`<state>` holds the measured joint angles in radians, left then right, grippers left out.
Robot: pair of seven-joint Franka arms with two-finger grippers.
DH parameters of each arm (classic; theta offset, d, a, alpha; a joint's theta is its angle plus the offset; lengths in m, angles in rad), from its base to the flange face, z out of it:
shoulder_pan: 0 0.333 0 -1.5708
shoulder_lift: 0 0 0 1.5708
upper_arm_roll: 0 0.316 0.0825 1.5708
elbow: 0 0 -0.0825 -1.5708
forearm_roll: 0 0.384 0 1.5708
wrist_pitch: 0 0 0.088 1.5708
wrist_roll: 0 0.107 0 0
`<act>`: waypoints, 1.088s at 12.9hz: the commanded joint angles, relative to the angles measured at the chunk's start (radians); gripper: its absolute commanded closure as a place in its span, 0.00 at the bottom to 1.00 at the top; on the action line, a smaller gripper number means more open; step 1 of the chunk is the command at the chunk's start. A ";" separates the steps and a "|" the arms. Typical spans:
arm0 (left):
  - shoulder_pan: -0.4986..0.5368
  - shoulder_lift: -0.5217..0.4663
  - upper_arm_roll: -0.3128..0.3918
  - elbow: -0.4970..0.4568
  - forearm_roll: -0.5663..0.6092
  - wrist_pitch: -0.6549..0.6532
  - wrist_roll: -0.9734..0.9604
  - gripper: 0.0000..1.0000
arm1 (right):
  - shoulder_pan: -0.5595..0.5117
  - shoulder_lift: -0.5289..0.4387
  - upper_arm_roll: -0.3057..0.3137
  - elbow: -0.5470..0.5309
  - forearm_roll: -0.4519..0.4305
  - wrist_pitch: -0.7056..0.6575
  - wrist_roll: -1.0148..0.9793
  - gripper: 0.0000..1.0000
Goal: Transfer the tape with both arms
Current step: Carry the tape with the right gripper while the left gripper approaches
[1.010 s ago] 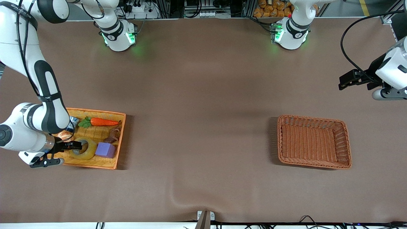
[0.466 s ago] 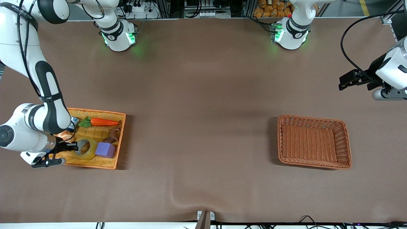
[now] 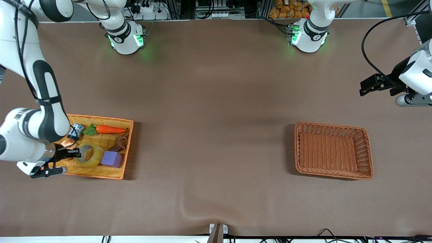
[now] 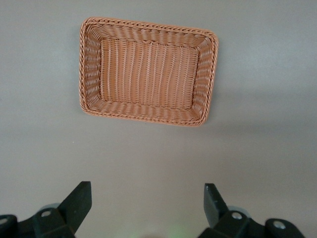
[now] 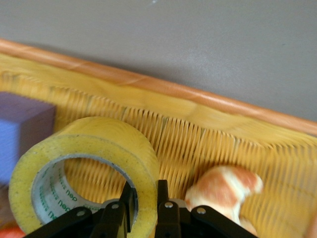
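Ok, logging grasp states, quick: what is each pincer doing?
Right pincer: closed on the tape, over the yellow basket.
Left pincer: open, empty, waiting.

Orange tray at right arm's end of tabletop holds carrot, purple cube, brown item, small blue-white packet, croissant-like piece. Empty brown wicker basket toward left arm's end, well apart from tray.

A robotics lab: two bench-mounted arms, cabling and aluminium framing
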<state>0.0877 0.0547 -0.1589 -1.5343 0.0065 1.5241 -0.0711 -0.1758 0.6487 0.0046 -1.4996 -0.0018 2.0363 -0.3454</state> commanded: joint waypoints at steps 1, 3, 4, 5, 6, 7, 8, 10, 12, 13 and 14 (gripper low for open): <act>0.007 -0.007 0.001 -0.006 -0.022 0.010 0.025 0.00 | 0.027 -0.128 0.005 -0.019 0.008 -0.118 -0.009 0.99; 0.007 -0.006 0.001 -0.006 -0.022 0.011 0.025 0.00 | 0.074 -0.156 0.006 -0.018 0.011 -0.159 -0.006 0.99; 0.006 -0.003 0.001 -0.006 -0.022 0.016 0.025 0.00 | 0.108 -0.156 0.006 -0.008 0.026 -0.162 -0.004 0.99; 0.006 -0.001 0.001 -0.006 -0.022 0.017 0.025 0.00 | 0.143 -0.155 0.005 -0.002 0.046 -0.162 -0.004 0.99; 0.006 -0.001 0.001 -0.007 -0.022 0.018 0.025 0.00 | 0.180 -0.153 0.003 0.004 0.068 -0.162 -0.003 0.99; 0.006 -0.001 0.001 -0.007 -0.022 0.018 0.025 0.00 | 0.215 -0.147 0.003 0.007 0.092 -0.162 0.011 0.99; 0.006 -0.001 0.001 -0.007 -0.022 0.018 0.025 0.00 | 0.270 -0.143 0.003 0.012 0.121 -0.162 0.069 0.99; 0.006 0.005 0.001 -0.007 -0.022 0.022 0.025 0.00 | 0.378 -0.132 0.002 0.010 0.137 -0.162 0.287 0.98; 0.006 0.014 0.001 -0.013 -0.022 0.034 0.024 0.00 | 0.505 -0.127 0.002 0.012 0.135 -0.151 0.482 0.96; 0.004 0.014 -0.001 -0.016 -0.022 0.045 0.024 0.00 | 0.560 -0.110 0.002 0.012 0.131 -0.142 0.573 0.96; 0.004 0.017 -0.001 -0.023 -0.022 0.053 0.024 0.00 | 0.599 -0.088 0.002 0.015 0.131 -0.116 0.650 0.96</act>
<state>0.0877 0.0727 -0.1594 -1.5427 0.0065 1.5535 -0.0711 0.3587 0.5313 0.0218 -1.4972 0.1172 1.8960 0.1859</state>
